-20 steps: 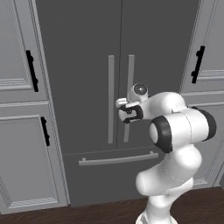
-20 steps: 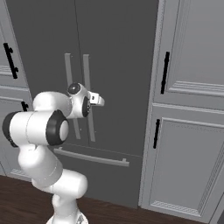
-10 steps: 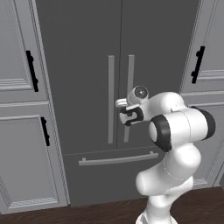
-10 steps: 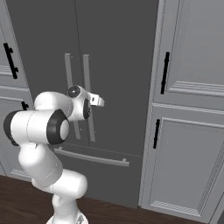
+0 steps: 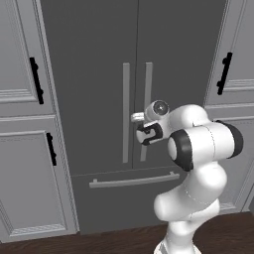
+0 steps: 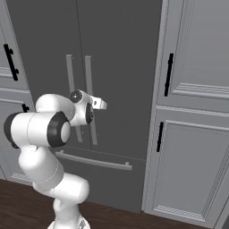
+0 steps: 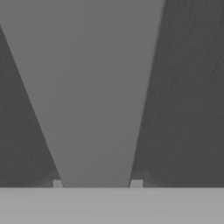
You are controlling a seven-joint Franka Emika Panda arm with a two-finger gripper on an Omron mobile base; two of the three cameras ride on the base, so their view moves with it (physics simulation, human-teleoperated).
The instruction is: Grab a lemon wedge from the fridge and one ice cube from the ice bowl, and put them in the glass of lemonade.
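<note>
Two jaws of the gripper (image 7: pixel 96 186) flank the fridge (image 5: pixel 99 59) handle (image 7: pixel 94 100), contact unconfirmed; clamp squarely before pulling outward.

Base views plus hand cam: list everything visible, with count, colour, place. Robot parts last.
fridge: 1, dark grey, centre, both doors shut.
vertical bar handles: 2, light grey, side by side at the door seam.
drawer handle: 1, light grey, horizontal, below the doors.
cabinets: paneled grey, flanking the fridge.
cabinet handles: black, on the cabinet edges nearest the fridge.
floor: dark wood.
arm: 1, white with dark joints.
gripper: 1, jaws around the right bar handle.
</note>
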